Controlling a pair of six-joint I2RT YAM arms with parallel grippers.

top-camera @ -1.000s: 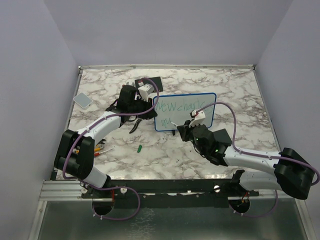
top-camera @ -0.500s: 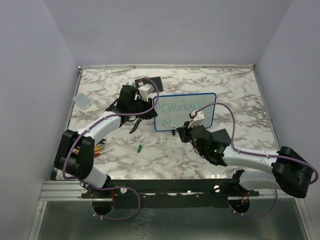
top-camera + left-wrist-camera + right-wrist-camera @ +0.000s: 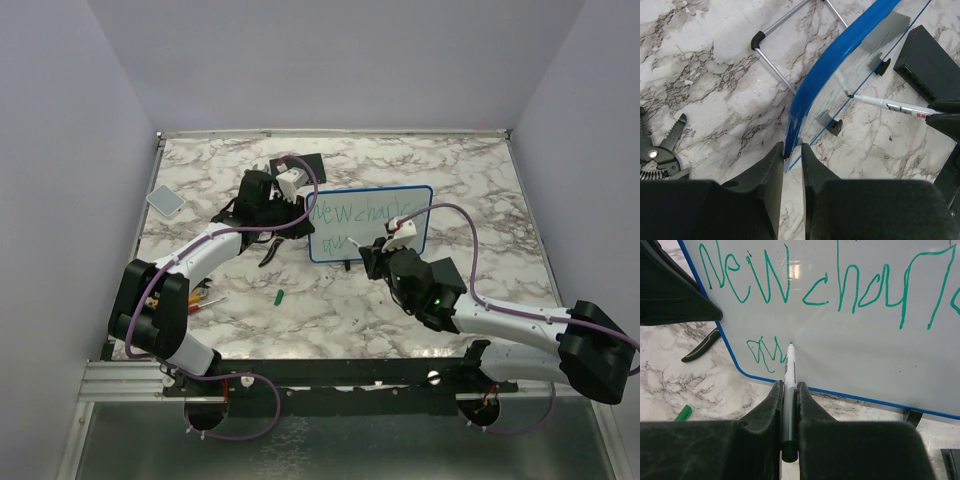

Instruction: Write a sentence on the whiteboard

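Marble table (image 3: 480,190), L to R: L gripper (image 3: 791,152), fingers pinched on blue left rim of whiteboard (image 3: 322,228); board stands mid-table on its feet. Green sentence (image 3: 825,285): line 1 reads "New char…", line 2 a short scribble at lower left. White marker (image 3: 790,365), tip touching board just right of line 2. R gripper (image 3: 789,395), clamped on marker barrel

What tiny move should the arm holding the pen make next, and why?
Probably slide the marker tip a little rightward along the whiteboard to start the next letter. The right gripper grips the marker with its tip at the board, just right of where the green sentence breaks off in its second line. Blank board lies beyond, and the left gripper clamps the board's blue edge.
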